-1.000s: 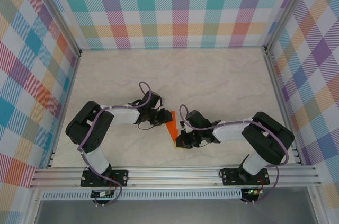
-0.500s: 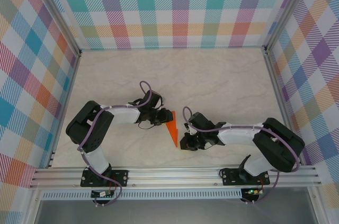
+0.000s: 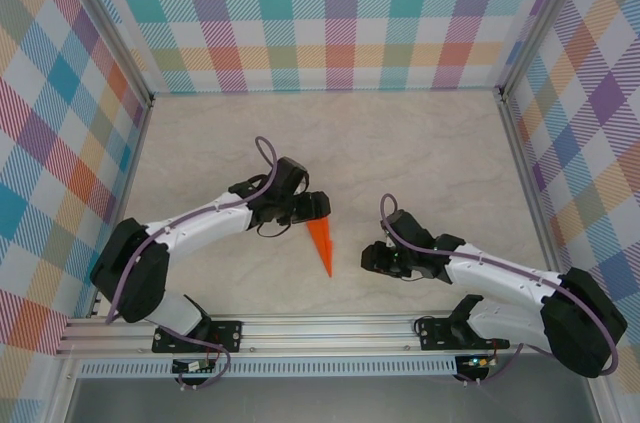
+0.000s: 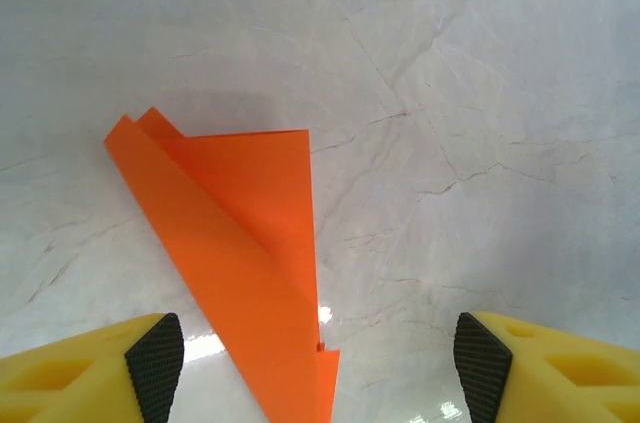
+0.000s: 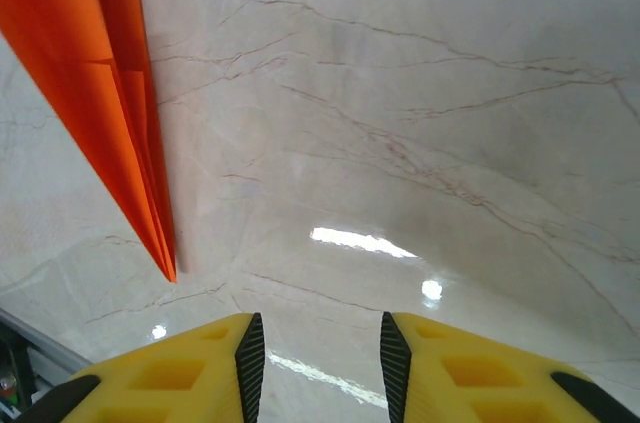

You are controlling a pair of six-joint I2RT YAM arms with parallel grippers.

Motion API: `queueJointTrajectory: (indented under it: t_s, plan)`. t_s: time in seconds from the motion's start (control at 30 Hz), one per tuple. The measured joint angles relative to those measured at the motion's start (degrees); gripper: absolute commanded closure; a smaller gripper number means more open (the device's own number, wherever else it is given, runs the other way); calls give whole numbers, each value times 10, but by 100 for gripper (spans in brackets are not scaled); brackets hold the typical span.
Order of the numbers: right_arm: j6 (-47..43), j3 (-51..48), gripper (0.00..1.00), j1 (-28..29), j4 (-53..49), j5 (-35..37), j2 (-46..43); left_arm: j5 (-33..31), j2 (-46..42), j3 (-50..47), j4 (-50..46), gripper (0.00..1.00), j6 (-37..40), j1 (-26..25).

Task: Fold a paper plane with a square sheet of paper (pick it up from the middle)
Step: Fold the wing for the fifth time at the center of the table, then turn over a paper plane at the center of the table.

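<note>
Top external view: marble table (image 3: 430,143) between plaid walls (image 3: 330,13), both arms reaching toward its middle.
Left tool (image 3: 318,206): released, fingers spread wide, hovering just beside the dart's wide tail.
Left wrist view: orange paper lies on the table between the yellow fingers, touching neither pad.
Paper plane (image 3: 321,243): slim orange dart, flat on the table between the two tools, sharp nose toward the near edge.
Right tool (image 3: 368,259): released, partly spread, nothing in it, near the nose but apart from it.
</note>
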Motion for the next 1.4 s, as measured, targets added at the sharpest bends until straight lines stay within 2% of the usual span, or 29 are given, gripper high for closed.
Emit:
queueJointTrajectory:
  t_s: [0.2,0.47,0.63,1.0,1.4]
  plan:
    - [1,0,60,-4,-3,7,10,-81,5,20,-90,22,-44,-42]
    - [1,1,59,-4,-1,8,38,-136,117,114,-168,25,-76,-85]
    - [1,1,56,-4,5,7,39,-147,155,138,-186,27,-82,-89]
    - [1,11,55,-4,11,-1,76,-151,165,139,-197,33,-85,-89]
    - [22,117,55,-4,-73,4,124,-138,166,127,-191,33,-85,-89]
